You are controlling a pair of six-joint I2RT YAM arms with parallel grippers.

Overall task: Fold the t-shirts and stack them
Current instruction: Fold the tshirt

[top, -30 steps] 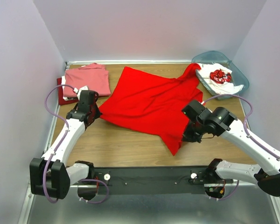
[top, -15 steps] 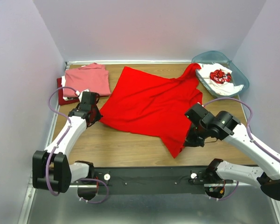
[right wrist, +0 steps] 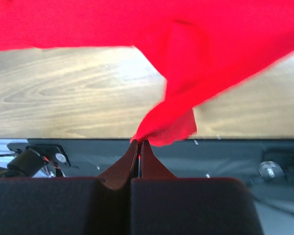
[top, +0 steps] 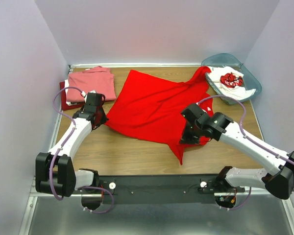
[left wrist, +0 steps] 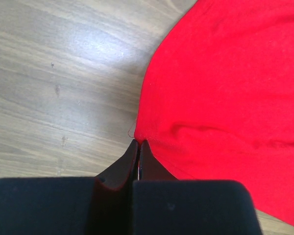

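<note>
Bright red t-shirt (top: 152, 105) lies spread on the table (top: 127, 152), left of and nearer than the teal bin (top: 220, 58). One sleeve reaches up to the bin's far-left rim.

Change over the last second: the right gripper (top: 184, 139) has swung away from the bin and inward over the shirt, taking the near corner of cloth with it. The loose tail below it now hangs narrower and sits further from the bin than before. The left gripper (top: 101, 120) has barely shifted. It is on the shirt corner farthest from the bin.

Grip state:
- Right wrist view: jaws pressed together on a bunched wad of red cloth, which is raised off the wood.
- Left wrist view: jaws closed flat, and the hem edge meets their tips — a thin pinch, raised off the table.

Elsewhere: salmon-pink shirt (top: 91, 83) lies folded on a white one and the darker red one (top: 63, 102), across the table from the bin at the far-left corner. White printed shirt (top: 230, 80) is still inside the bin.

Judgement: this looks like the shirt being shaken out straight, with the near corner being swung back and forth while the left corner is held as an anchor. The fold is not yet started. Three shirts are stacked, one is in hand, one is waiting.
</note>
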